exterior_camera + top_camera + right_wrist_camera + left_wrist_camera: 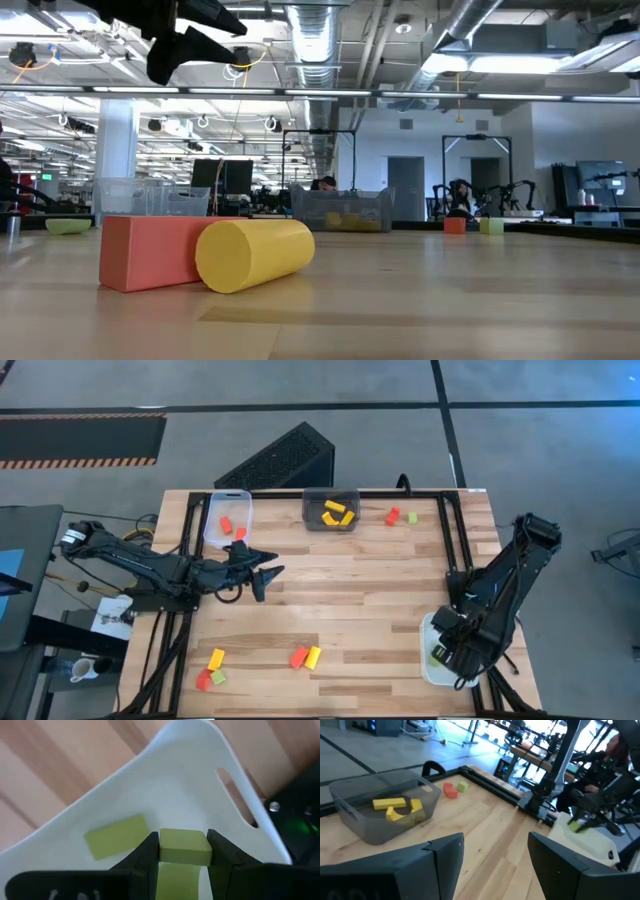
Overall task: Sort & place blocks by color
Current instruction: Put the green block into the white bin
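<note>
Right wrist view: right gripper clamps a green block over the white tray; a second green block lies just beside it. Left gripper hangs open, empty, near the clear tray.

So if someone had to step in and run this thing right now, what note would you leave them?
Right gripper: shut on a green block, held over the white tray, where another green block already lies.
Left gripper: open, empty, above mid-table.
Done: yellow blocks in the dark grey tray; red blocks in the clear tray.
Left: a red and green pair near the far edge; a red and yellow pair and a yellow, red and green cluster near the front.
</note>
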